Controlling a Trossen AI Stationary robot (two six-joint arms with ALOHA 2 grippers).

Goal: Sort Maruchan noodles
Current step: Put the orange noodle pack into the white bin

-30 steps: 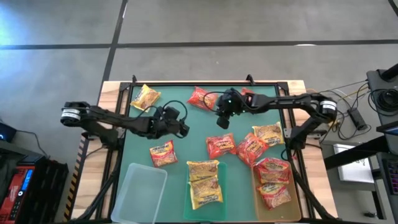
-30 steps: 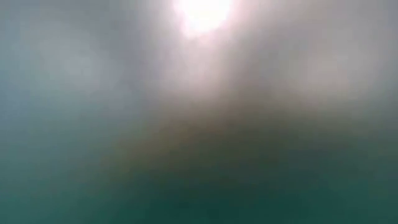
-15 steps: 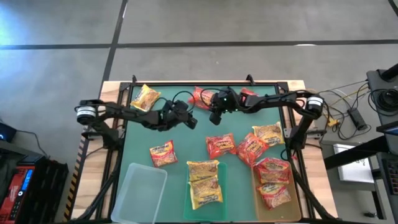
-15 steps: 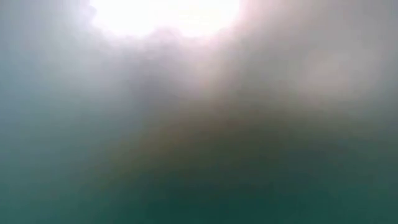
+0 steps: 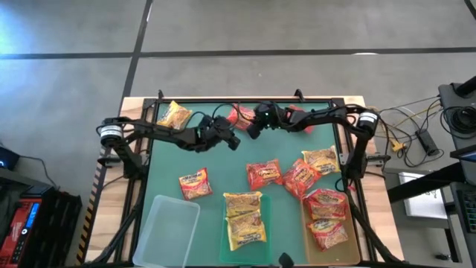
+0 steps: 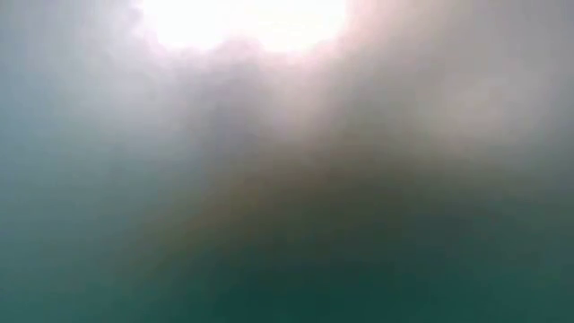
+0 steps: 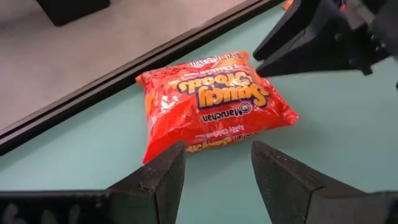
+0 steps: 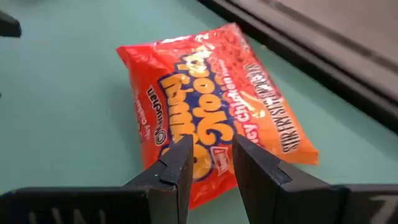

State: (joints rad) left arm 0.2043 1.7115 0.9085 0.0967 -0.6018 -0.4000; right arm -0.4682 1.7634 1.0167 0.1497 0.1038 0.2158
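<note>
Currently, operator, your red packet (image 7: 211, 102) lies flat by the green mat's (image 5: 223, 167) far edge; left gripper (image 7: 217, 177) and right gripper (image 8: 210, 168) flank it, fingers spread, holding nothing.

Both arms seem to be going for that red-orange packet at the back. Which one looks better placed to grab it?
Probably the right gripper: its open fingers already overlap the red-orange packet; the left gripper, also open, sits just short.

Both pincers crowding one red-orange packet (image 7: 211, 102)
</note>
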